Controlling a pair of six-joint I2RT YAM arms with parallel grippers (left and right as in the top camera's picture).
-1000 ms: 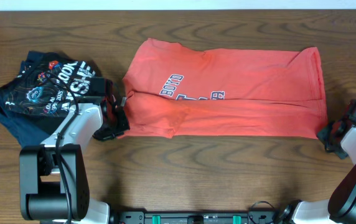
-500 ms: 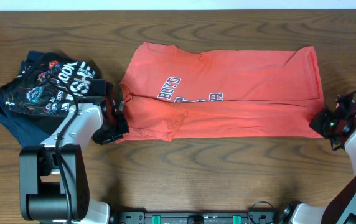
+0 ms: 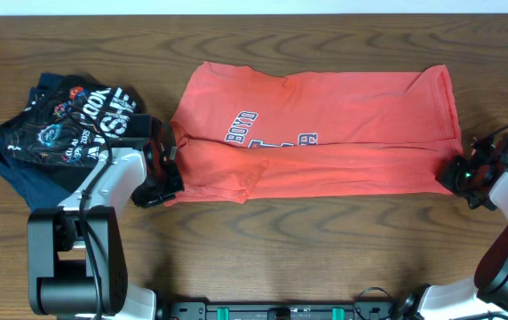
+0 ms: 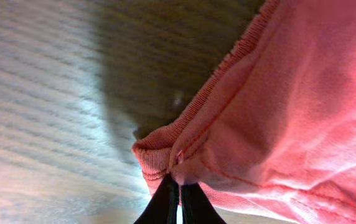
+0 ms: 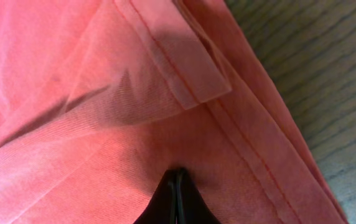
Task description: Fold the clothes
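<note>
Overhead, the shirt [image 3: 352, 107] lies spread sideways across the middle of the table [image 3: 325, 258], nearer its far edge than its near one, and I have a hand at each of its near corners. A long crease runs its length, so I judge the near side is already turned over the chest: one lengthwise fold made or in the making. The rest seems undone to me; the shirt is a wide band, not a packet. The far side has yet to come in, and the crosswise folds come after that. My left gripper [image 3: 167, 173] is at the shirt's near left corner, and its wrist view shows the fingers [image 4: 162, 205] pinched tight on the ribbed hem, with a bunched corner caught between them. My right gripper [image 3: 460, 175] is at the near right corner. There the fingers [image 5: 165, 205] are closed together with their tips pressed into the fabric beside a doubled hem. Whether any cloth is caught between them I cannot tell. On the chest I read "BOYD" in the lettering [image 3: 243, 124], turned sideways. The larger line below it is cut by the crease and I cannot make it out. A dark pile [image 3: 59, 133] of other garments sits by the table's left edge, apart from the shirt. Its white letters are too crumpled to read surely.
</note>
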